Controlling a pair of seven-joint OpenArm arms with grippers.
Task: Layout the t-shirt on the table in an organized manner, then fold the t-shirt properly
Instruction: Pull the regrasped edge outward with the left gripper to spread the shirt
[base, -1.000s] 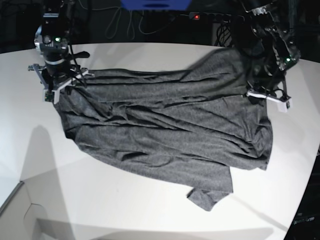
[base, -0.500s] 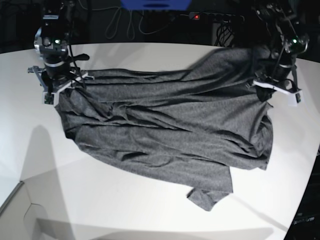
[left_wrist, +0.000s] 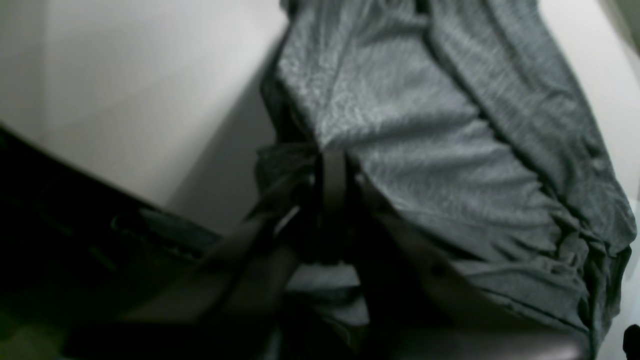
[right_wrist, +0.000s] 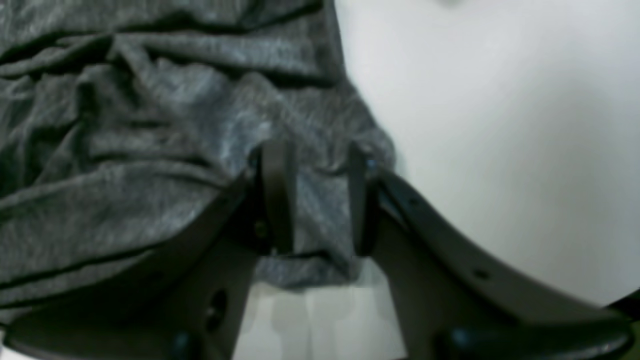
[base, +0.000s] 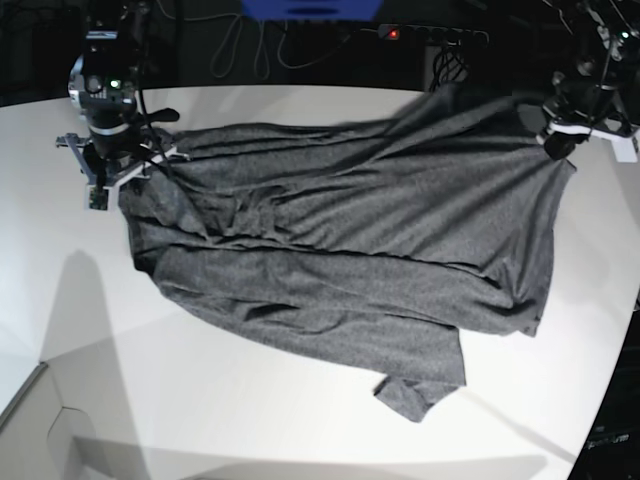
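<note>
The left arm's fingers (left_wrist: 334, 185) are pressed together on a bunched edge of the t-shirt (base: 340, 250), and the cloth rises to them in taut ridges near the tabletop's (base: 250, 420) far right corner. The right arm's fingers (right_wrist: 312, 195) stand partly apart with the shirt's edge below them; the fabric shows through the gap, but they are not clamped on it, well above the tabletop near the far left corner.

Between the two grippers the shirt's far edge runs stretched along the back of the tabletop. The rest of the garment lies across the middle, slanting toward the near right. Long diagonal creases cross it, a fold of fabric is doubled over through its middle, and one sleeve or corner pokes out crumpled toward the near edge.

By my reading, this is the laying-out stage and only partly done: one edge is pulled straight, but the body is not yet flat or squared, the sleeves are not arranged, and no fold has been made.
</note>
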